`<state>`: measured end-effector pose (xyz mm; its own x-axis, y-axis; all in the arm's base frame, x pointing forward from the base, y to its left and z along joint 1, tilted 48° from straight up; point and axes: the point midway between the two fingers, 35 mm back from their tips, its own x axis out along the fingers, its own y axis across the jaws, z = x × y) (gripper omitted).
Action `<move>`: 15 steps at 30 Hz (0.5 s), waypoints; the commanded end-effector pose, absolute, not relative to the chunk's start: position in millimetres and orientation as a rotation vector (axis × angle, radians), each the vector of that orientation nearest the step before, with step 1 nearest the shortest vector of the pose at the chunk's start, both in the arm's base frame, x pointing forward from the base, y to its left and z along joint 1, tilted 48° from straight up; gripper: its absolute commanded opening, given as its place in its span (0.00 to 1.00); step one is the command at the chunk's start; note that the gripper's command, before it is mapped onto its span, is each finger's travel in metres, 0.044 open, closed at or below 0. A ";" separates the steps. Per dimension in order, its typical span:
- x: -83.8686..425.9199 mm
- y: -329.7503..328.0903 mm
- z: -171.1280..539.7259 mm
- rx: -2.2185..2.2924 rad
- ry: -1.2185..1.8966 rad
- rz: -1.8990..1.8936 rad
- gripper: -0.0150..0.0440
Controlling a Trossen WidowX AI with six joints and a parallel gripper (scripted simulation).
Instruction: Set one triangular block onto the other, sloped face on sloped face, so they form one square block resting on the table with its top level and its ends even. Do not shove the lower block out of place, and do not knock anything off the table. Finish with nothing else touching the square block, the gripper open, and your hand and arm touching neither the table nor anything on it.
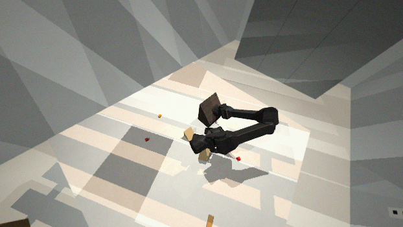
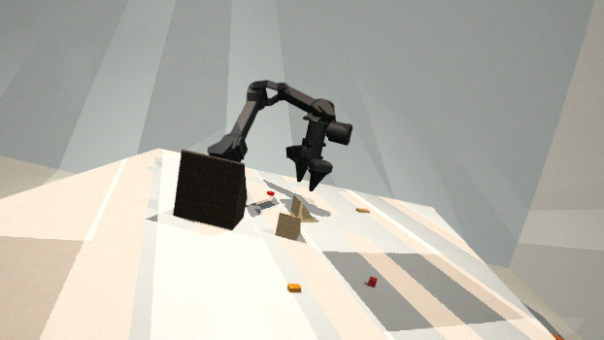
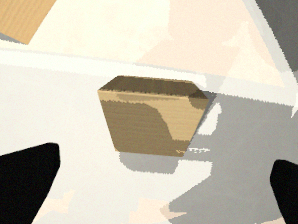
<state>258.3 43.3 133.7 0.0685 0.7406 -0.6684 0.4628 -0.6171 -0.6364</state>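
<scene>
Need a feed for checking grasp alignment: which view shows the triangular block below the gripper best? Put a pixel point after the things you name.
Wrist: the triangular block (image 1: 203, 156) (image 2: 301, 212) (image 3: 150, 120) appears large and unobstructed between the open fingers. Top: partly hidden by the gripper (image 1: 210, 143) (image 2: 305, 186). Exterior: small, partly behind the other block (image 1: 189, 133) (image 2: 288, 226) (image 3: 22, 17).

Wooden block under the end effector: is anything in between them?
Just air: the exterior and wrist views show nothing between the end effector and the block.

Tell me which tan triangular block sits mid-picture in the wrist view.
The tan triangular block nearer the small bright-red block; its twin is cut off at the wrist view's upper-left corner.
</scene>
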 end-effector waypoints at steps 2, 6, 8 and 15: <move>260.4 47.3 132.4 -2.091 -1.210 1.565 1.00; 262.3 51.0 127.4 -2.092 -1.208 1.567 1.00; 263.2 52.9 124.9 -2.093 -1.208 1.568 1.00; 266.0 59.9 116.3 -2.094 -1.207 1.570 1.00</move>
<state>266.1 57.0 120.9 0.0755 0.7358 -0.6730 0.4674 -0.6223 -0.6279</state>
